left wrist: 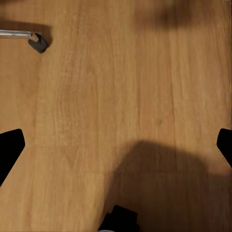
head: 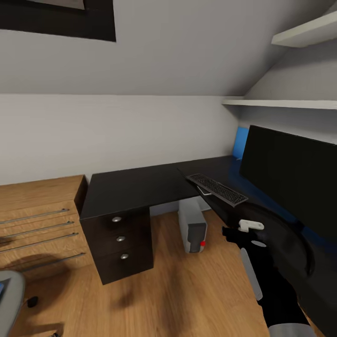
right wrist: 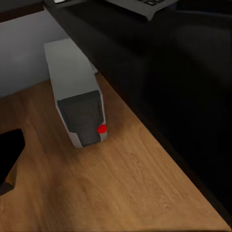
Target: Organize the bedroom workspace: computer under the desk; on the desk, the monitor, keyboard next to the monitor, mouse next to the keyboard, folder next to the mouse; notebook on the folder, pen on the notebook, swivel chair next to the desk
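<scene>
**Right arm raised at desk edge; computer under desk**

The right gripper (head: 234, 232) is seen in the head view, held beside the front edge of the black desk (head: 140, 185). Its jaw opening cannot be told from the frames. The computer (head: 192, 225) is stood upright on the wood floor (head: 187, 290) under the desk, just beyond the gripper and slightly to its left. The keyboard (head: 216, 188) is laid on the desk above and beyond the gripper. The monitor (head: 292, 175) is stood on the desk to its right. The left gripper (left wrist: 116, 145) is pointed at bare floor, fingers spread wide, nothing held. A chair caster (left wrist: 38, 42) is seen ahead of it.
</scene>
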`<state>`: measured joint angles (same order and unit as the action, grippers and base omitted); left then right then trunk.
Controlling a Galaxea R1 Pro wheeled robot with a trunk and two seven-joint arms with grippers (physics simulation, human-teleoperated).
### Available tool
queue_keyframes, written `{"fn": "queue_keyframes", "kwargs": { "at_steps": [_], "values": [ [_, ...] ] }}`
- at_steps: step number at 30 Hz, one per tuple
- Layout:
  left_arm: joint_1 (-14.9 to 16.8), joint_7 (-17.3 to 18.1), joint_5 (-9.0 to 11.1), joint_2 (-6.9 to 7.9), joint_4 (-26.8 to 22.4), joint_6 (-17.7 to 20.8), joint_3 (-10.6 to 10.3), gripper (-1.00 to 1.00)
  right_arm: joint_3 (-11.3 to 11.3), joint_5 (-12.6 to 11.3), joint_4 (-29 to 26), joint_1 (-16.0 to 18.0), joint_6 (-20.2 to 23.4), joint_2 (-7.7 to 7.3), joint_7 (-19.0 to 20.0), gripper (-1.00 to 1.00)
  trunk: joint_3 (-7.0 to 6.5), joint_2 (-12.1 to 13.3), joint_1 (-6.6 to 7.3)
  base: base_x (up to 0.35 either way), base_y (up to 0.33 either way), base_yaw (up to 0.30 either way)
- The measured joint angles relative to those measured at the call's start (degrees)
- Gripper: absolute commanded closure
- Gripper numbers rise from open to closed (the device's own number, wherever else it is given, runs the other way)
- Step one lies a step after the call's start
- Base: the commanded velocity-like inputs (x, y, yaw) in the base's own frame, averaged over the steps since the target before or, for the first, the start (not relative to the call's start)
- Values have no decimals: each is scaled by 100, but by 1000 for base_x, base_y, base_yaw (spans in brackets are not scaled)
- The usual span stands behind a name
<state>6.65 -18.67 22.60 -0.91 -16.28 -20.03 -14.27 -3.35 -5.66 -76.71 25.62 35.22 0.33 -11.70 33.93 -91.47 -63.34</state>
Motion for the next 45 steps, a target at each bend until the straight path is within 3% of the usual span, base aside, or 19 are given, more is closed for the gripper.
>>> {"fn": "queue_keyframes", "kwargs": {
  "at_steps": [21, 45],
  "values": [
    [-1, 0, 1, -9, -5, 2, 0, -100, -162, 13, 172, 1, -224, -101, 1, -100, -122, 0, 0, 0, 0, -190],
    [-1, -1, 0, -9, -3, 0, 0, -100, -226, 4, 707, 10, -809, -265, -16, -100, -129, 0, 0, 65, 0, -10]
  ]
}}
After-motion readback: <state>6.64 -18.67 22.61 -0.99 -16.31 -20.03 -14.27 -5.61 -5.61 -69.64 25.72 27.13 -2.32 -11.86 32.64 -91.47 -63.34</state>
